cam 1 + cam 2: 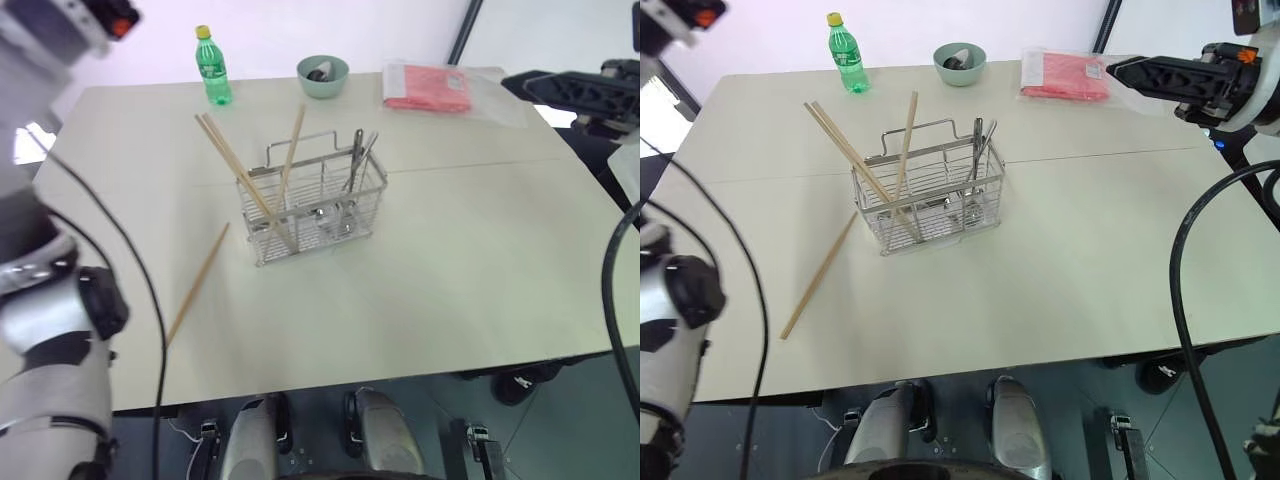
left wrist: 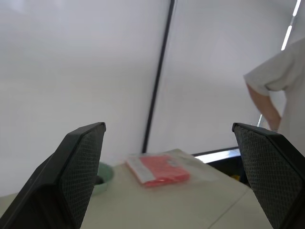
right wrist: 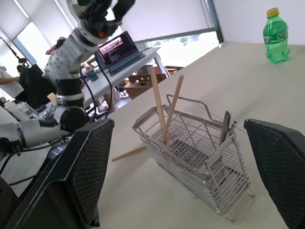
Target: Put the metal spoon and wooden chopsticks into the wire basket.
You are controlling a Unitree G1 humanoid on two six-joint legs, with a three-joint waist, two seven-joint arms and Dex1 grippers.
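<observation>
Left eye view has the pale table (image 1: 450,290) as the largest thing, and the wire basket (image 1: 318,200) stands upright near its middle; every place below is given from that basket. Three wooden chopsticks (image 1: 240,175) stand inside the basket at its left end, leaning out over the rim, two tilted away to the left and one tilted toward the far side. A fourth chopstick (image 1: 198,282) lies flat on the table just to the left of the basket, apart from it. The metal spoon (image 1: 353,175) stands in the basket's right end beside other metal cutlery, its handle rising above the rim. Well beyond the basket, near the far edge, lie a red packet in clear plastic (image 1: 428,86) to the right, a pale green bowl (image 1: 323,76) straight behind and a green drink bottle (image 1: 213,68) to the left. The right gripper (image 3: 181,171) hangs to the right of the basket, fingers spread wide and holding nothing. The left gripper (image 2: 181,176) is raised above table level, its fingers likewise spread wide and empty; past them stands a person in a white shirt (image 2: 281,90).
</observation>
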